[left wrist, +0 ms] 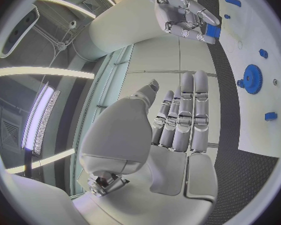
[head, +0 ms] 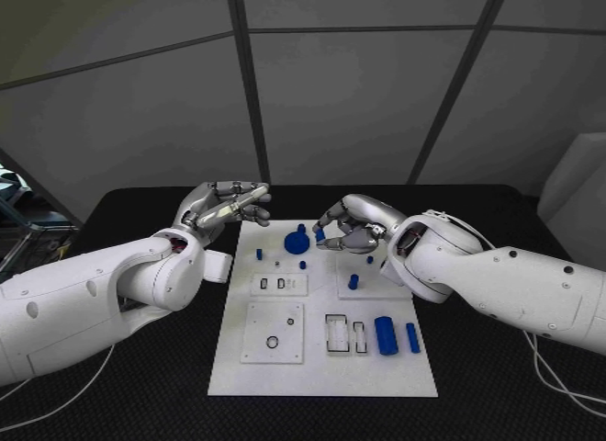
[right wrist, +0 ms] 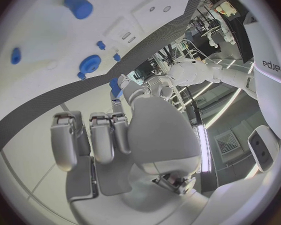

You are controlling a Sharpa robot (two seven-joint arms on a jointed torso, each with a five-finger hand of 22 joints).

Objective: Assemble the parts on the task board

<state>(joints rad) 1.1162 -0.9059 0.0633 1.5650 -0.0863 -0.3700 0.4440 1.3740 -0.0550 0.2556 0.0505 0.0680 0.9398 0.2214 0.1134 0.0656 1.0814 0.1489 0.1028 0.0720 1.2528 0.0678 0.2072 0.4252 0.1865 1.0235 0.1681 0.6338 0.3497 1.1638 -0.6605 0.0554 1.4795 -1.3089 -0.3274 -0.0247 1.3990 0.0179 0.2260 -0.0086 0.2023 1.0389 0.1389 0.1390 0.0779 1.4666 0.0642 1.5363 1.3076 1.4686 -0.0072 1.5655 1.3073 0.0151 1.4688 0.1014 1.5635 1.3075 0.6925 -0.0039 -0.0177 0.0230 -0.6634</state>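
Note:
The white task board point(head: 323, 372) lies mid-table. A blue gear point(head: 297, 242) point(left wrist: 252, 78) point(right wrist: 89, 64) stands near its far edge. My right hand point(head: 353, 225) point(left wrist: 184, 12) hovers just right of the gear and pinches a small blue block point(left wrist: 212, 32) point(right wrist: 115, 87) in its fingertips. My left hand point(head: 228, 209) point(left wrist: 181, 115) is raised over the board's far left corner, fingers stretched out straight, holding nothing. A thick blue cylinder point(head: 386, 334) point(right wrist: 78, 5) and a blue bar point(head: 413, 337) lie on the board's near right. Small blue pegs point(head: 260, 254) point(head: 353, 282) stand on the board.
Raised white plates point(head: 279, 285) point(head: 274, 333) with holes sit on the board's left half, and a slotted frame point(head: 338, 333) is beside the cylinder. Black table point(head: 515, 386) surrounds the board. Cables point(head: 555, 381) trail on the right.

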